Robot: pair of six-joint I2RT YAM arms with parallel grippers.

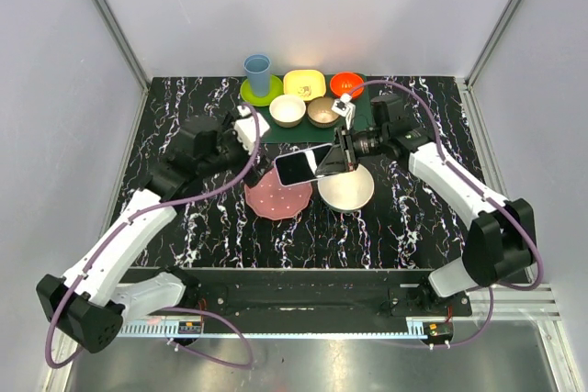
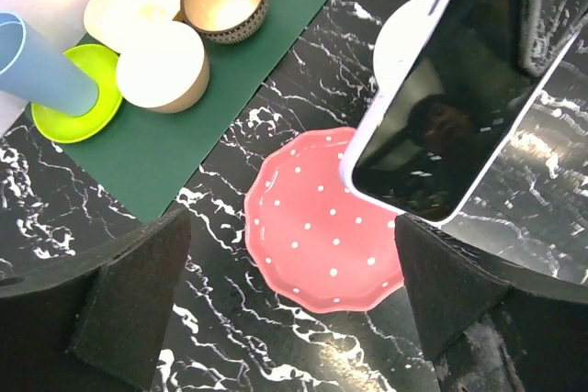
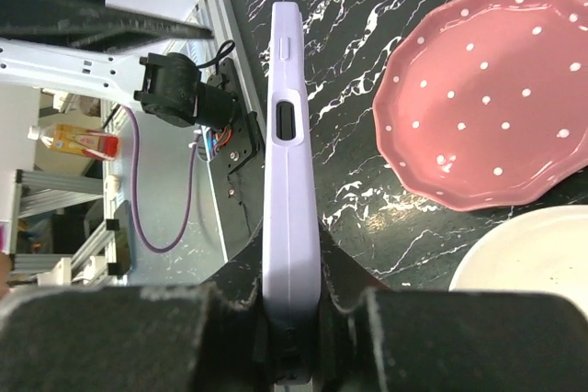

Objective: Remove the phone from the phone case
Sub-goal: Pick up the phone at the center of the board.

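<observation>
I see the phone (image 2: 459,89) screen as dark gloss, mirroring the room. The case (image 3: 291,181) looks like smooth, matt plastic. The counter (image 1: 367,236) is black marble-look with white veins and a slight sheen. The pink plate (image 2: 322,245) is glazed and shiny. My left pincer (image 2: 289,309) has pads (image 2: 129,305) of coarse black foam.

phone (image 2: 459,89) in phone case (image 3: 291,181), seemingly above plate (image 1: 276,197)

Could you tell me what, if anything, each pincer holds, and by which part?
The right pincer pinches the phone case, front and back, at one end; the left pincer holds nothing.
</observation>
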